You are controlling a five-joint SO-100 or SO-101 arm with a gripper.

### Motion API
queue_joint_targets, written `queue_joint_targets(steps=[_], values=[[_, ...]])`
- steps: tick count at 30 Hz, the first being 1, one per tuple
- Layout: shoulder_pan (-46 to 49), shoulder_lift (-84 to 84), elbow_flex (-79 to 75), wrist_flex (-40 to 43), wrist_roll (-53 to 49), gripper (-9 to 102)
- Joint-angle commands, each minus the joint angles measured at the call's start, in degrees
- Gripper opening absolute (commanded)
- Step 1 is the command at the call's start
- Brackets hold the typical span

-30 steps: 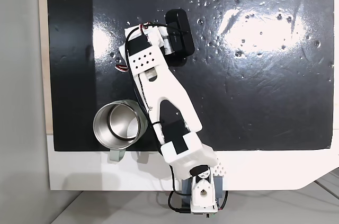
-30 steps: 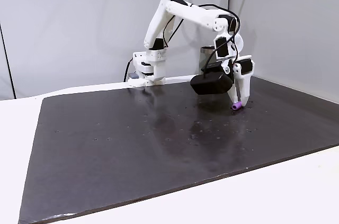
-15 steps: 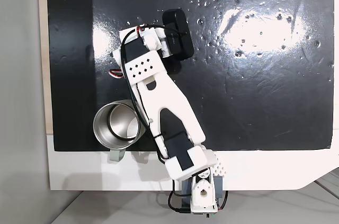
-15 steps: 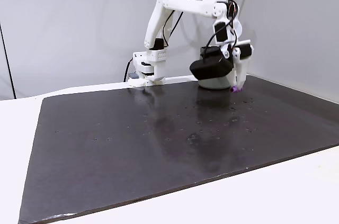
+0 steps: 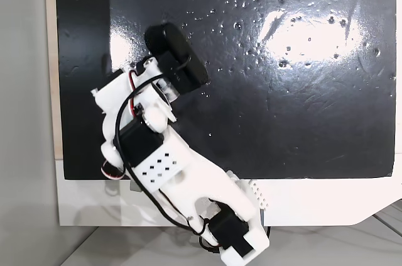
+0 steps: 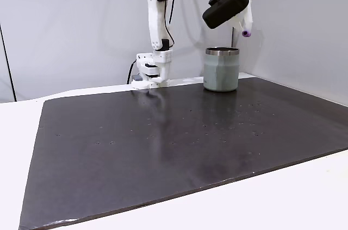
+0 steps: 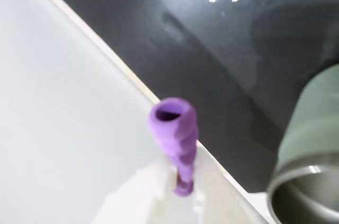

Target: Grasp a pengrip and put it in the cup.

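Note:
In a fixed view from the side, my gripper (image 6: 246,29) hangs high in the air, shut on the light-purple pengrip (image 6: 246,33). It is above and slightly right of the cup (image 6: 222,70), a grey-green mug with a steel rim standing on the black mat. The wrist view has the ribbed pengrip (image 7: 175,134) sticking out from between my white fingers (image 7: 206,195), its open end facing the camera. The cup's wall and rim (image 7: 307,144) sit at the lower right of that view. In a fixed view from above, my arm (image 5: 163,159) covers the cup.
The black mat (image 6: 163,143) lies on a white table (image 6: 283,203), whose left edge shows in the wrist view. The arm's base (image 6: 152,69) stands at the mat's far side, left of the cup. A grey wall (image 6: 293,29) rises close behind the cup.
The arm has lifted the pengrip off the mat and swung it toward the cup. It went from mat level to well above the cup's rim.

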Motion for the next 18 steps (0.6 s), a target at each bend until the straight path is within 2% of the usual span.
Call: queue_joint_targets(steps=[1,8,18], values=[[-3.3,6.5,-1.4,2.8,-3.3,0],[-7.7,14.7,3.6,7.7,-7.2,0],[-10.2,20.2,14.9,8.3,-13.4,0]])
